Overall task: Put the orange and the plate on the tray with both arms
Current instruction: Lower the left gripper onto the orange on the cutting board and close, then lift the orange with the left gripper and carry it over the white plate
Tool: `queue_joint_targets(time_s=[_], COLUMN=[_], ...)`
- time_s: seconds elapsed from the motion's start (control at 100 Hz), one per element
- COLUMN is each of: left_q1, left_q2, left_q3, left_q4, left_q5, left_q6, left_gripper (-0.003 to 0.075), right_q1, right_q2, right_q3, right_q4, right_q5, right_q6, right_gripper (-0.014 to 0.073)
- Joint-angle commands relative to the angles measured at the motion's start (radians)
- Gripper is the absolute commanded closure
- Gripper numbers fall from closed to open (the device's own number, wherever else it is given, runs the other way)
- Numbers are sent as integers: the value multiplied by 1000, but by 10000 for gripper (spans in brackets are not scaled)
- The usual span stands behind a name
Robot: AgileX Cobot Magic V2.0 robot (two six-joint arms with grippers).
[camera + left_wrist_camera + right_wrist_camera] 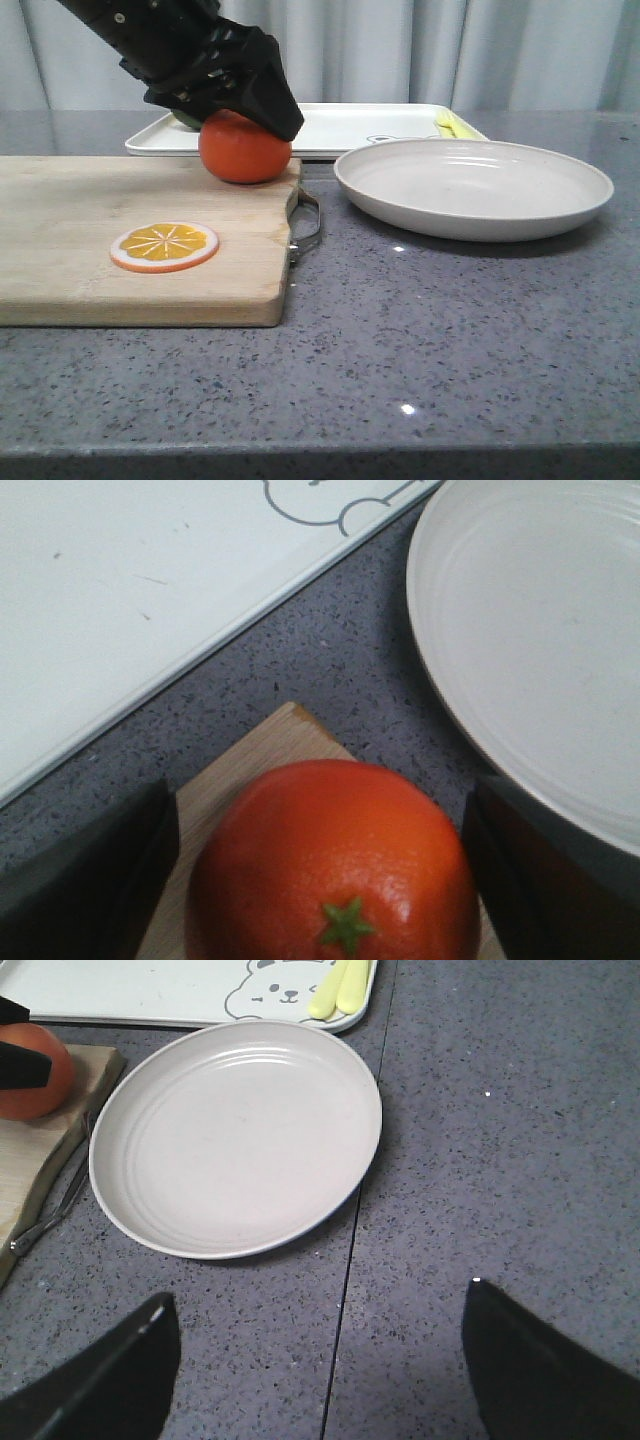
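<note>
The orange (244,150) rests on the far right corner of a wooden cutting board (90,270). My left gripper (240,112) is down over it, open, a finger on each side; in the left wrist view the orange (335,870) fills the gap, with a sliver of board showing beside one finger (100,880). The off-white plate (472,185) lies on the counter to the right, in front of the white tray (350,125). My right gripper (320,1360) hangs open over bare counter, short of the plate (235,1140). It is out of the front view.
A flat orange slice (164,246) lies on the board, which has a metal handle (308,225) on the plate's side. Pale yellow pieces (340,985) sit on the tray's right end next to a printed bear. Grey speckled counter runs to the front edge.
</note>
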Motion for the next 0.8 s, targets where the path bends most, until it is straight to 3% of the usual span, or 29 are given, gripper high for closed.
queue_joint_targets(time_s=[0.0,0.13,0.3,0.64,0.79], left_q1=[-7,-7,-7,-16,-69], left_q2=[-46,-46,-46,-54,-54], left_q3=[-34,-34,-34,-121,-187], left_q4=[-24,-24,-24,-69,-77], left_q5=[-20,-7,10,107,110], left_q6=[-4,-4,-4,-4,-4], left_gripper=[263,396,500,510,510], right_q1=[2,2,2,2,2], right_q2=[6,6,6,6,6], right_q3=[-37,-37,-37,-37,-37], right_q4=[12,12,12,12,12], right_q5=[-63,-63,-65,-65,-65], right_q6=[-7,-7,-7,-7,-7], right_gripper=[13,13,13,13,13])
